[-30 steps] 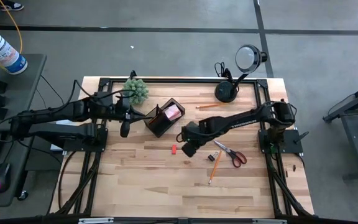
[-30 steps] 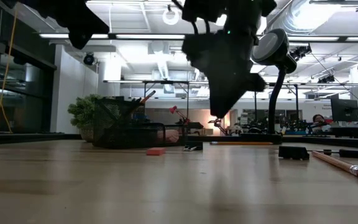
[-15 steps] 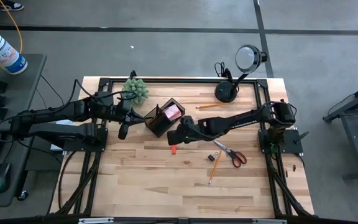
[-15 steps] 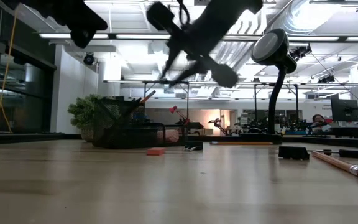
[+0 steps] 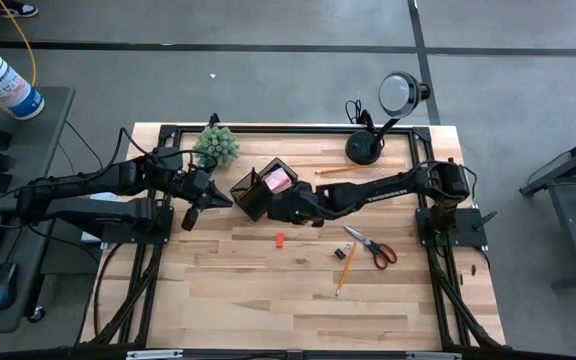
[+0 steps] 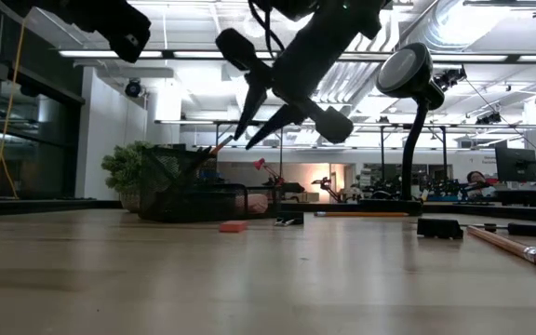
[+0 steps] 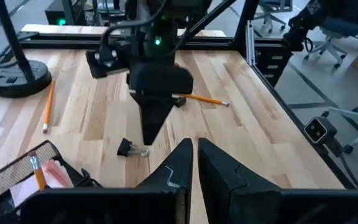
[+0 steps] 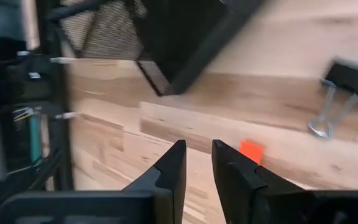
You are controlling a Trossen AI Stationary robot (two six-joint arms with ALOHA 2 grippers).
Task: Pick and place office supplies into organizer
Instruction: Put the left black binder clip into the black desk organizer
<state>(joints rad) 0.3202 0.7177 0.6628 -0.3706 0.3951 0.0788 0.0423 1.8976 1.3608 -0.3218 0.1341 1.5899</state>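
Hard to make out first. From above, my right end effector [image 5: 284, 205] is merging with the dark wall of the organizer [image 5: 255, 197], so I am unable to tell whether the two are touching or just apart. My right wrist camera is catching only one mesh corner of the box, the rest cut off. At desk level the box's mesh walls are hiding most of what is inside. My left wrist camera is also clipping the box at the frame edge.

The organizer is sitting toward the back middle of the desk [image 5: 268, 300], turned at an angle, near the green plant [image 5: 218, 145]. It is showing a pink sticky-note pad [image 5: 279, 180] and one pencil [image 7: 37, 174] standing in it.

Right end effector: hanging above the desk beside the box, fingers narrowly parted, gripping nothing. Left end effector [image 5: 190, 212]: waiting on the box's other side, fingers closed and empty.

Lying loose on the desk: small red-orange block [image 5: 279, 240], a black binder clip [image 5: 340, 252], red-handled scissors [image 5: 373, 248], one pencil near the scissors [image 5: 344, 268], another by the lamp base [image 5: 364, 148].
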